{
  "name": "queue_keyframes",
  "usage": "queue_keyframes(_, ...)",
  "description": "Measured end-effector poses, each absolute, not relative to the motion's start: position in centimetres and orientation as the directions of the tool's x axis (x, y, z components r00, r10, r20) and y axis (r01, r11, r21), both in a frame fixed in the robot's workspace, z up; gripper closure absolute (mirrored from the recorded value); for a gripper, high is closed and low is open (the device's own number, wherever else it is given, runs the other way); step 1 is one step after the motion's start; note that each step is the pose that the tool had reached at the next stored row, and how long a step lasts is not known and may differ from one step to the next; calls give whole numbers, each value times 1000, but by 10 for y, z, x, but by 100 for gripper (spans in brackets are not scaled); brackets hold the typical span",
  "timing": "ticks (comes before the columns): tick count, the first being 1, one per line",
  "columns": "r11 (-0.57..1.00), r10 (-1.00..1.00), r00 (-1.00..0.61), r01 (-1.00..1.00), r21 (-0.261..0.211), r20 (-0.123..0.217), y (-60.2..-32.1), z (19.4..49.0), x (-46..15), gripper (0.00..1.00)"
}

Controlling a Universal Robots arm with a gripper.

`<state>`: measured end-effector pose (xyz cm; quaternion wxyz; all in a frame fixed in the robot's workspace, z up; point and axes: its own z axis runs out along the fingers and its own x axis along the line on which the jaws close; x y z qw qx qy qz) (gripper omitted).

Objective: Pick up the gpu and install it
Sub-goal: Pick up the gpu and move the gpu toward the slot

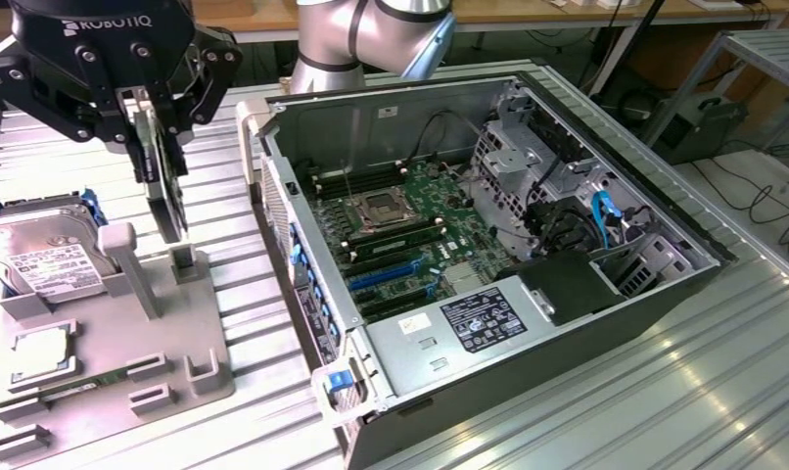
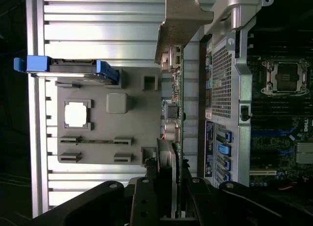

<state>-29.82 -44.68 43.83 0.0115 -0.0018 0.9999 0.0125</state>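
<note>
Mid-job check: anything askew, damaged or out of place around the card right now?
Nothing stands out. The pincer grips the gpu upright on edge over the grey fixture tray, beside the open computer case. No damage or loose parts visible.

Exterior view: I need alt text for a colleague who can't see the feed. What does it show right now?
The gripper holds the gpu edge-on over the grey parts fixture on the exterior view's left. To the exterior view's right lies an open computer case with its motherboard exposed. A hard drive rests at the fixture's left end.
</note>
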Motion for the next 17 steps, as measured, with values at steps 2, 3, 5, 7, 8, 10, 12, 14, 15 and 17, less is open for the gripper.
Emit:
queue_keyframes(2,1000,-3,-1000,-4,25,-23,-447,438,-298,73)
queue_keyframes(3,1000,-3,-1000,-4,25,-23,-447,438,-297,73)
queue_keyframes(5,1000,-3,-1000,-4,25,-23,-447,438,-297,73)
queue_keyframes(7,1000,-3,-1000,-4,24,-23,-447,438,-296,73)
queue_keyframes(8,1000,-3,-1000,-4,24,-23,-447,438,-296,73)
queue_keyframes(10,1000,-3,-1000,-4,24,-23,-447,438,-295,73)
queue_keyframes(12,1000,-3,-1000,-4,24,-23,-447,438,-294,73)
queue_keyframes(14,1000,-3,-1000,-4,24,-23,-447,438,-293,73)
queue_keyframes(15,1000,-3,-1000,-4,24,-23,-447,438,-293,73)
queue_keyframes(17,1000,-3,-1000,-4,24,-23,-447,438,-292,73)
